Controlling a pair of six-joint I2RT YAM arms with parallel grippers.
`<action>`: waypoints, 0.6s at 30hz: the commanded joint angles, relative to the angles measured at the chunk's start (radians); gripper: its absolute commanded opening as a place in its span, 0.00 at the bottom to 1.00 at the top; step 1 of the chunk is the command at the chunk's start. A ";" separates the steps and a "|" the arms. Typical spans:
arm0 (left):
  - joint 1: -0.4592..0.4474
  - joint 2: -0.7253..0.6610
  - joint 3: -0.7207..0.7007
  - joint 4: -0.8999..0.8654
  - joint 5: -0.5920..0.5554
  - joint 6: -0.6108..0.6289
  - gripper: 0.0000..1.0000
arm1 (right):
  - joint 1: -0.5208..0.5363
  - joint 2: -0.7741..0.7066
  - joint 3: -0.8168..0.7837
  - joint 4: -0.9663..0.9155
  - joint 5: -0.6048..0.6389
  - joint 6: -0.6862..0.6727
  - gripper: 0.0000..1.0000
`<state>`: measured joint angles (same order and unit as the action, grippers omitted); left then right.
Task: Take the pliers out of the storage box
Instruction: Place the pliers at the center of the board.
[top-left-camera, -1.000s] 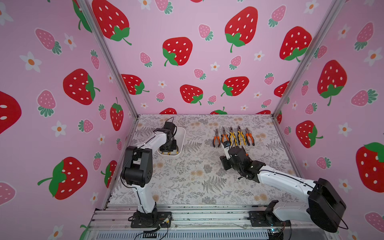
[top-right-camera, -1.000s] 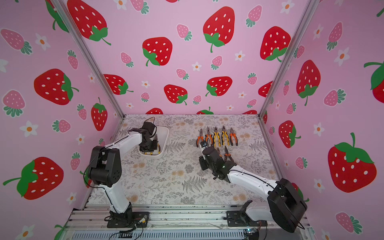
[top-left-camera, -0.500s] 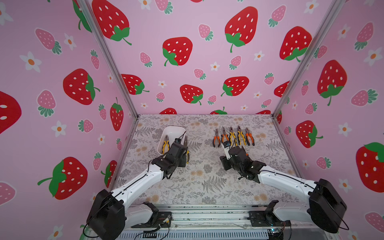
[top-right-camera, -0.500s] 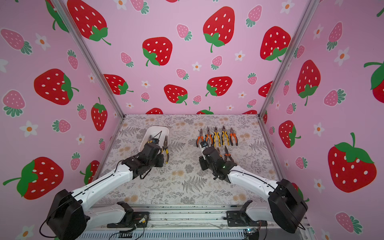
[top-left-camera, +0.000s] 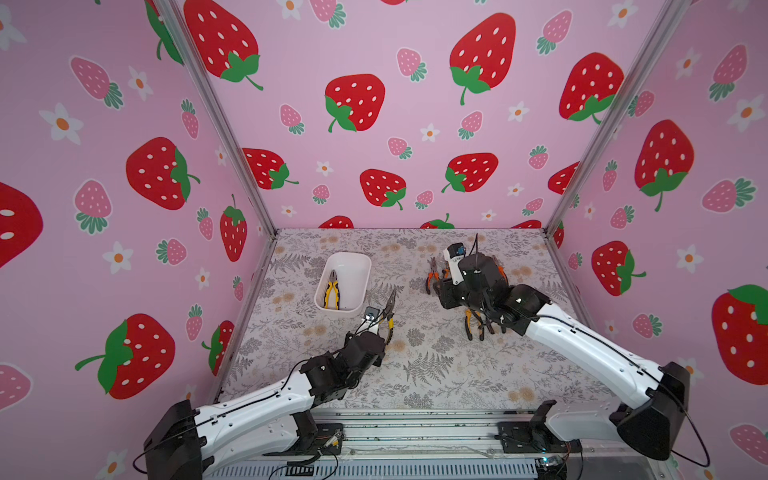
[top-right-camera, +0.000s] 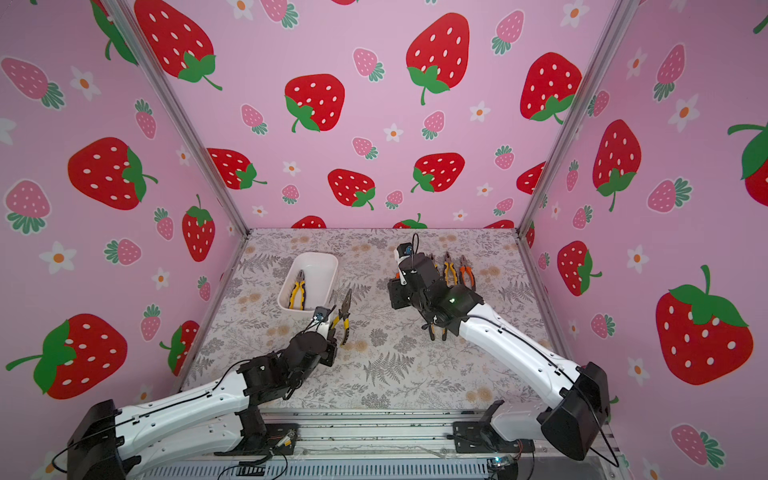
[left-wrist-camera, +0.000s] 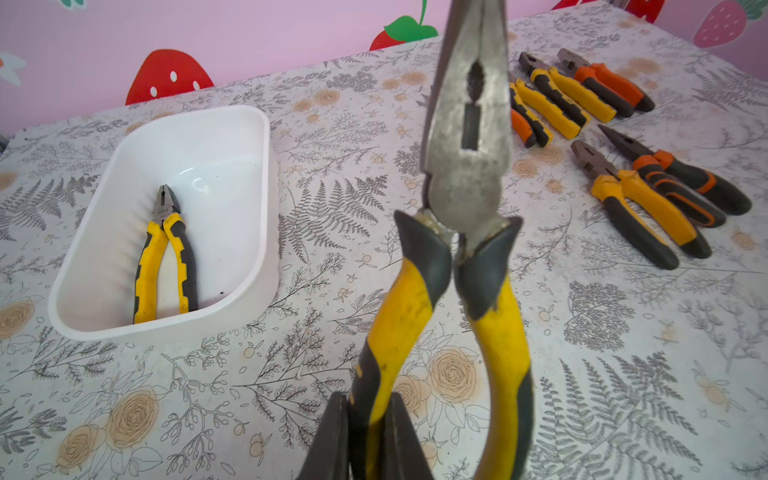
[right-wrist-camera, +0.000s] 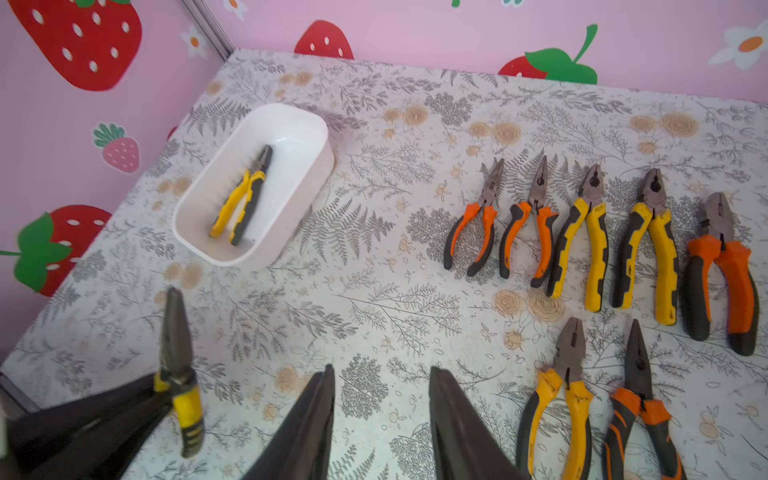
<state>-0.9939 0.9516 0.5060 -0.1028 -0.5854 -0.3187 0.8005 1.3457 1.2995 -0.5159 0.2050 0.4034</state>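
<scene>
Pliers (left-wrist-camera: 467, 174) gripped by left hand (left-wrist-camera: 368, 411), right hand (right-wrist-camera: 381, 374) half-open, empty, yellow pair (left-wrist-camera: 164, 208) in storage box (left-wrist-camera: 224, 137)

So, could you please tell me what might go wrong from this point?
The left gripper pinches only one handle of the long-nose pliers, so they may swing or slip out. The open right gripper hovers near the laid-out pliers and could knock them if it drops or sweeps sideways.

left tool (left-wrist-camera: 365, 424) clamped, right tool (right-wrist-camera: 380, 374) parted
</scene>
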 joint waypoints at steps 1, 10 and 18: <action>-0.063 0.030 0.033 0.071 -0.120 0.048 0.00 | 0.009 0.056 0.098 -0.213 -0.031 0.061 0.42; -0.144 0.122 0.082 0.079 -0.195 0.092 0.00 | 0.014 0.156 0.168 -0.272 -0.132 0.249 0.46; -0.155 0.128 0.085 0.085 -0.184 0.107 0.00 | 0.016 0.184 0.153 -0.181 -0.254 0.356 0.46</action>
<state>-1.1439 1.0817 0.5362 -0.0635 -0.7303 -0.2264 0.8089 1.5139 1.4487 -0.7246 0.0193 0.6937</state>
